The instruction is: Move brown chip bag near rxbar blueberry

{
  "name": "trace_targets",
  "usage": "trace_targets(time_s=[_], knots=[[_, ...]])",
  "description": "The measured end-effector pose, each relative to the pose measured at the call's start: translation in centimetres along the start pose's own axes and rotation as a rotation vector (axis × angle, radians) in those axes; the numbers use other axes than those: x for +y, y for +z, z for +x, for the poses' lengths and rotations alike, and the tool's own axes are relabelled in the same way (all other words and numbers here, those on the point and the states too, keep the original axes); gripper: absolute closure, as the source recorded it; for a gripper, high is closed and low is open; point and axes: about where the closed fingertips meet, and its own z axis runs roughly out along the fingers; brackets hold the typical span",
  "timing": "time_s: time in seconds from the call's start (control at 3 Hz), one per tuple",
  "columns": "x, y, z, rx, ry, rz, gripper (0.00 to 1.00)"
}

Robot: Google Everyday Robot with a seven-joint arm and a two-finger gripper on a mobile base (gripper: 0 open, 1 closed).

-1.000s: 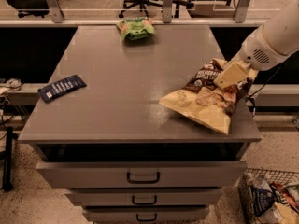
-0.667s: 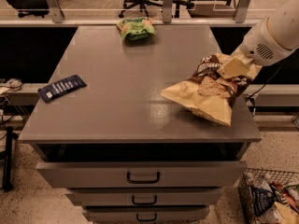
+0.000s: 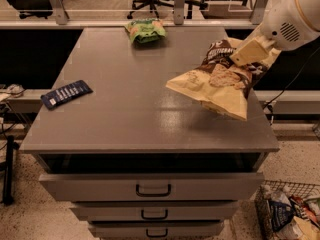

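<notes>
Nearest, below the gripper, sit the drawers under the table. Above the tabletop hangs the brown chip bag. Its pale lower end droops down and away from the gripper, clear of the surface with a shadow beneath. The gripper is clamped on the bag's dark top edge at the table's far right side.

The bag looks light, soft and crinkly, and its film is probably slick. A pinch on the flat top seam seems the safest hold, since squeezing the puffed middle could crush the chips. It may swing as it travels.

The rxbar blueberry lies flat well apart from the gripper, across the table near the opposite edge. A green snack bag rests farther back, beyond the gripper's reach line.
</notes>
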Motion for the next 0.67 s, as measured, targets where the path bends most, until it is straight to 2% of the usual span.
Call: trace_targets(time_s=[0.33, 0.67], knots=[[2.5, 2.2, -2.2, -0.061, -0.040, -0.058, 1.00], [5.9, 6.1, -7.9, -0.178, -0.142, -0.145, 1.00]])
